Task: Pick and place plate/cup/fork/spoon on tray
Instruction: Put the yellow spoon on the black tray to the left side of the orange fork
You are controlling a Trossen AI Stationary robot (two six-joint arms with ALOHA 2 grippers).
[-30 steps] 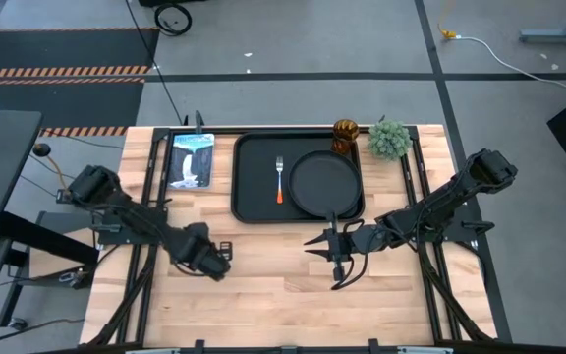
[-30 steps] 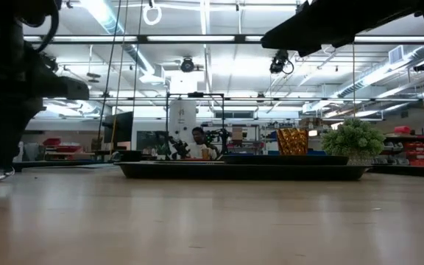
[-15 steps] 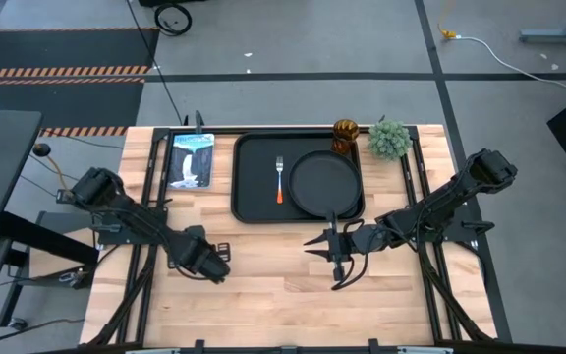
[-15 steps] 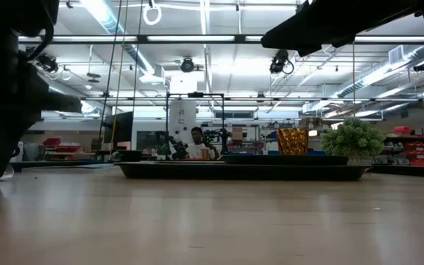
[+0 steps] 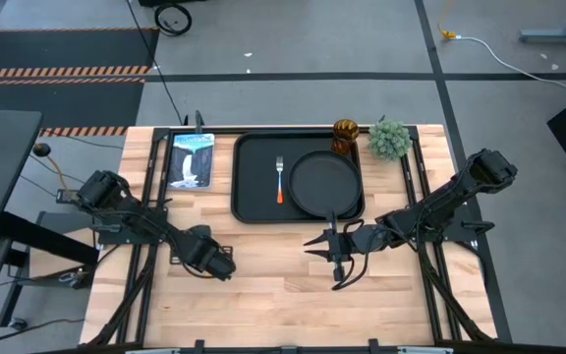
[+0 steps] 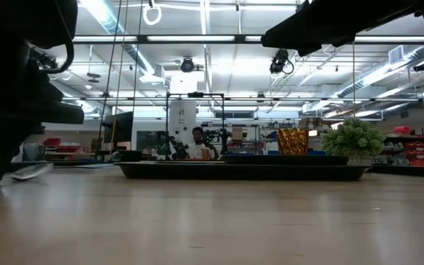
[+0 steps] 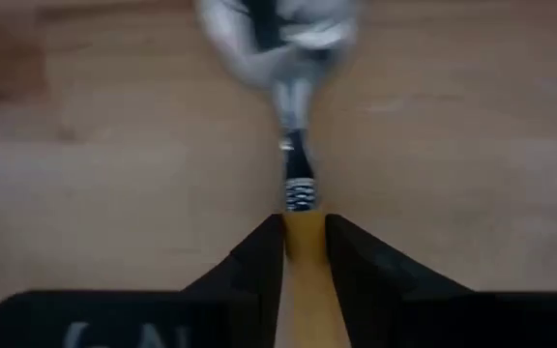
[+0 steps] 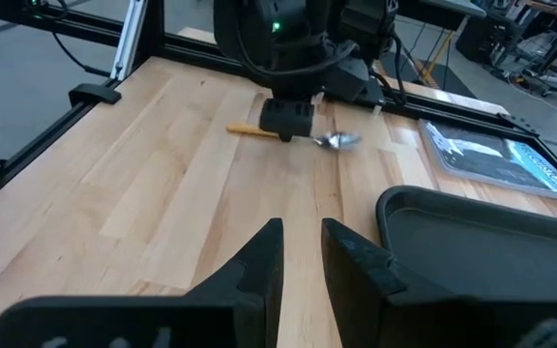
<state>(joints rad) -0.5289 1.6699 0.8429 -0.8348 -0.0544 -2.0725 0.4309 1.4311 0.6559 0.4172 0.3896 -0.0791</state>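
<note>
My left gripper [image 5: 219, 264] is low over the table's near left part, shut on the spoon [image 7: 278, 43], which has a silver bowl and a yellow-orange handle. The black tray [image 5: 249, 206] lies at the far middle. On it, the round black plate [image 5: 324, 184] lies flat on the right and the red-handled fork [image 5: 279, 180] lies left of the plate. The amber cup [image 5: 345, 131] stands upright at the tray's far right corner. My right gripper [image 5: 334, 258] hovers empty near the tray's near edge, its fingers almost together. My left gripper pinches the two sides of the spoon's handle [image 7: 304, 237] between its two fingers, near the neck end. The fingers point almost straight down, across the spoon. The bowl [image 6: 32, 171] sticks out ahead of the fingertips, and the low view shows it just off the table.
A blue-white picture card [image 5: 191, 159] lies left of the tray. A small green plant [image 5: 388, 140] stands right of the cup. Bare wood lies between the two grippers [image 5: 273, 285]. A person shows far behind the table [image 6: 196, 143].
My left gripper has moved a little lower with the spoon. The spoon's bowl now shows in the low view, slightly raised.
</note>
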